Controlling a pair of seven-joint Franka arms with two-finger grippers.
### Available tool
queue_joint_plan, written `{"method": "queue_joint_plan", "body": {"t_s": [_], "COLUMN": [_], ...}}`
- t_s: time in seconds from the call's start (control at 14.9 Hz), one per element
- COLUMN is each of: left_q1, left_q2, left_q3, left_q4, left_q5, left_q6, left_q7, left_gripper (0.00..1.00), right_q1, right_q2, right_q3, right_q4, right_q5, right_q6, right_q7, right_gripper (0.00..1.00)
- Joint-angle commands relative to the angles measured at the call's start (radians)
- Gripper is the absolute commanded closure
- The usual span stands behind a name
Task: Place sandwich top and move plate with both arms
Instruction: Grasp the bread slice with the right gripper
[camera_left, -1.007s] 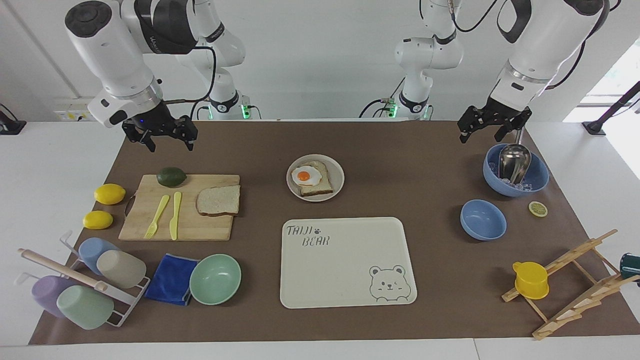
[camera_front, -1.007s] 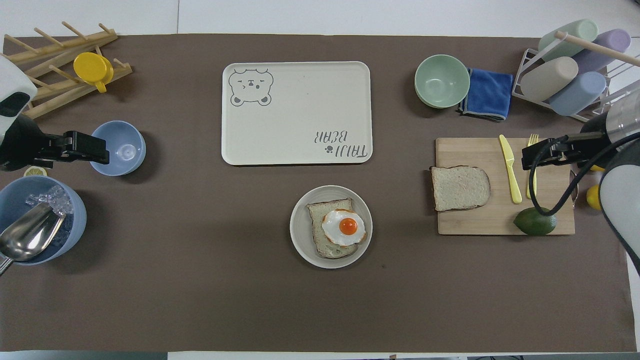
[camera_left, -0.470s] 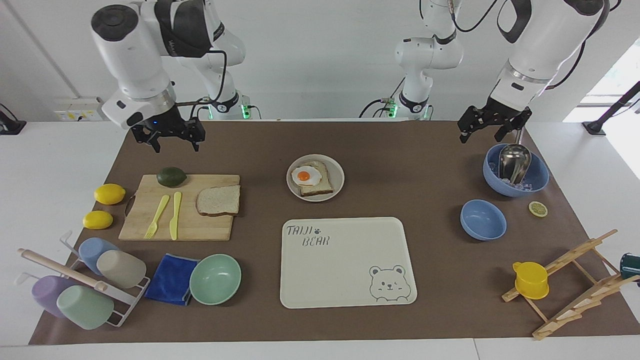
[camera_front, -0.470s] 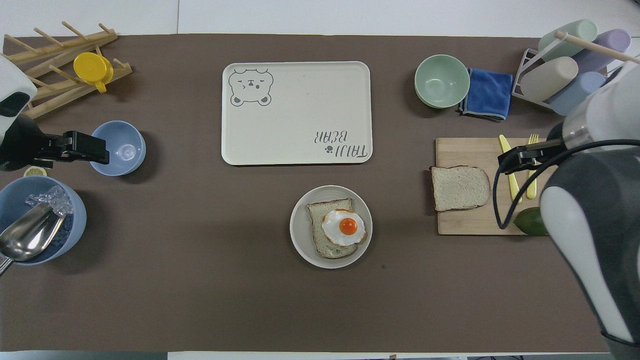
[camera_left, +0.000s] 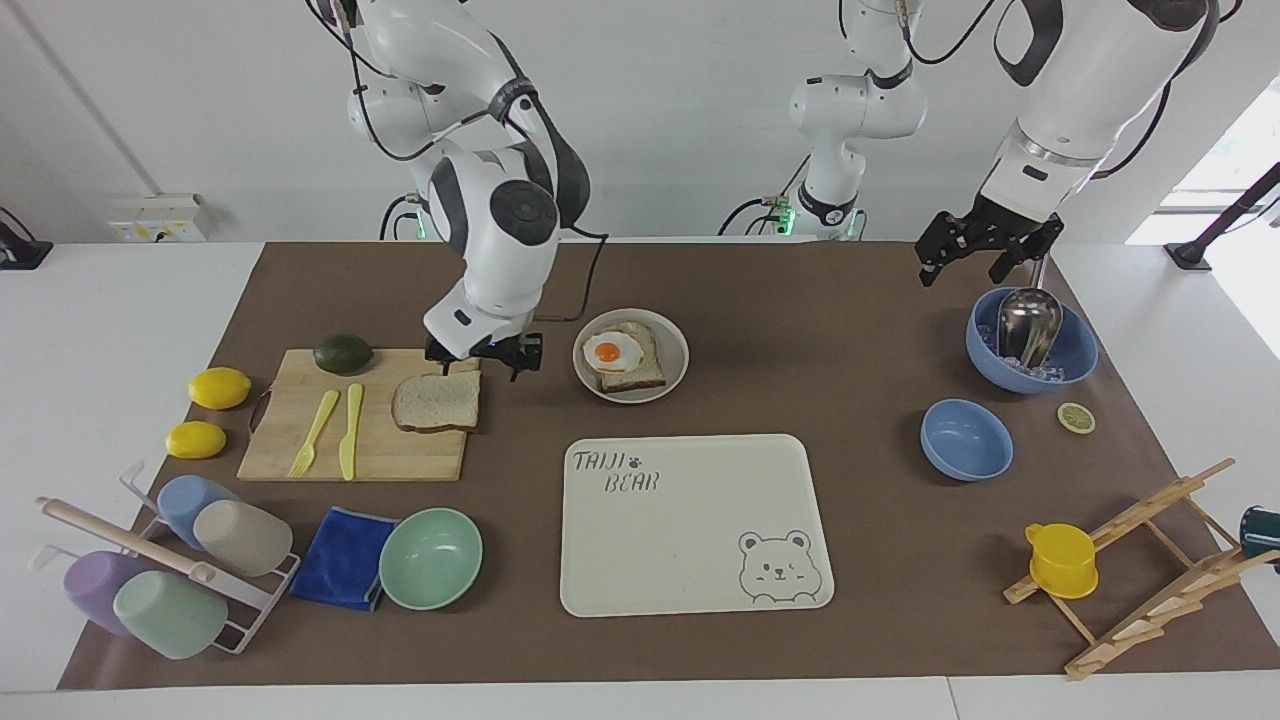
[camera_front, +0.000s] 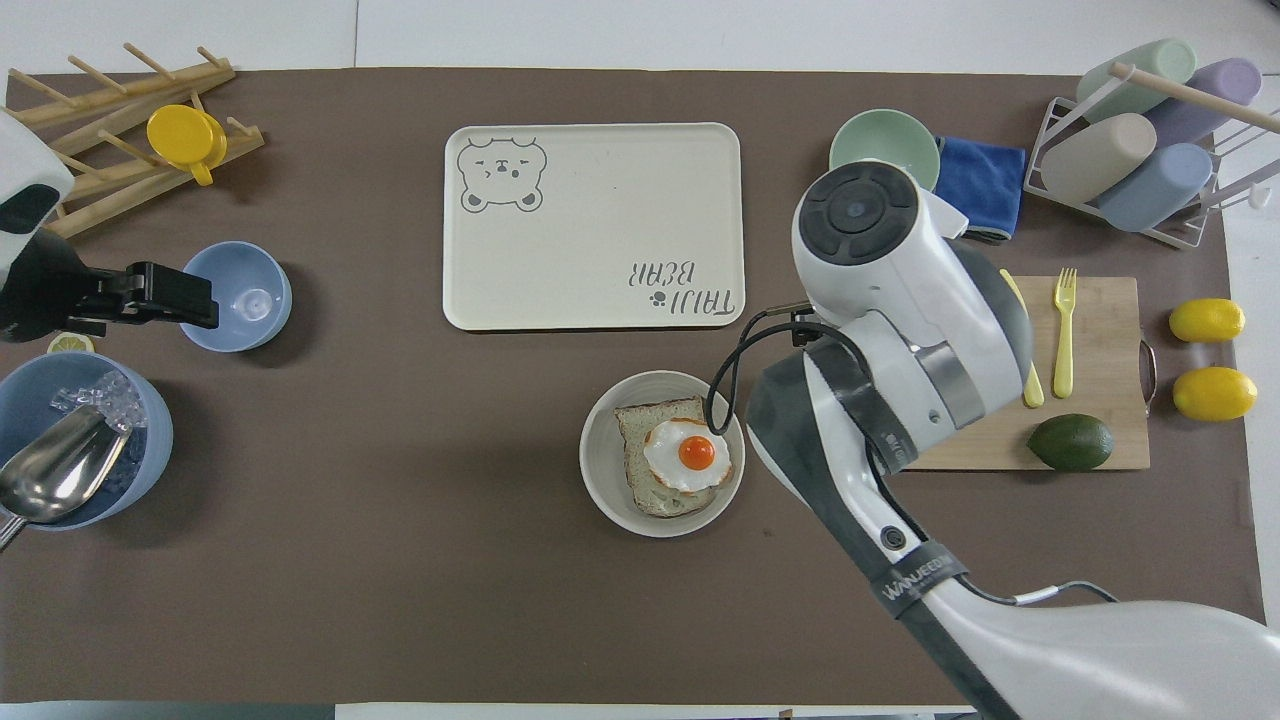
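Two lemons (camera_left: 207, 412) lie beside the cutting board (camera_left: 300, 455) bearing an avocado (camera_left: 342, 353).

Worktop (camera_left: 860, 330): matt brown paper-like cover. Cutting board (camera_left: 300, 440) bare wood, visible grain. Sandwich top (camera_left: 436, 401) porous, rough crumb. Plate (camera_left: 672, 375) matt beige. Scoop (camera_left: 1027, 322) polished metal. Cloth (camera_left: 343, 557) soft blue fabric. Bear tray (camera_left: 690, 560) smooth cream plastic. Arm shells glossy white

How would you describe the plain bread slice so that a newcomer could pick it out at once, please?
Find the wooden cutting board toward the right arm's end of the table. The sandwich top lies flat on the board's end nearest the plate, beside the yellow knife. Unlike the plate's slice, it carries no fried egg.
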Motion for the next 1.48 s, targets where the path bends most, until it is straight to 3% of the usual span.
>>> {"method": "queue_joint_plan", "body": {"t_s": [0.0, 0.2, 0.6, 1.07, 1.41], "left_q1": [0.006, 0.006, 0.006, 0.006, 0.006], "left_q2": [-0.02, -0.02, -0.02, -0.02, -0.02], "left_q3": [0.0, 0.0, 0.0, 0.0, 0.0], "left_q4": [-0.025, -0.025, -0.025, -0.025, -0.025], "left_q5": [-0.001, -0.001, -0.001, -0.001, -0.001], "left_q6": [0.01, 0.01, 0.01, 0.01, 0.01], "left_q7": [0.01, 0.01, 0.01, 0.01, 0.01], "left_gripper": [0.0, 0.0, 0.0, 0.0, 0.0], "right_q1": [0.032, 0.028, 0.019, -0.031, -0.034], "right_q2": [0.047, 0.06, 0.038, 0.028, 0.02], "right_q3": [-0.001, -0.001, -0.003, -0.001, -0.001], "right_q4": [0.004, -0.018, -0.156, -0.21, -0.237], "right_q5": [-0.044, -0.047, -0.105, -0.108, -0.108], "right_q6": [0.006, 0.034, 0.122, 0.15, 0.158], "right_q7": [0.119, 0.145, 0.181, 0.176, 0.176], "right_gripper": [0.0, 0.0, 0.0, 0.23, 0.25]}}
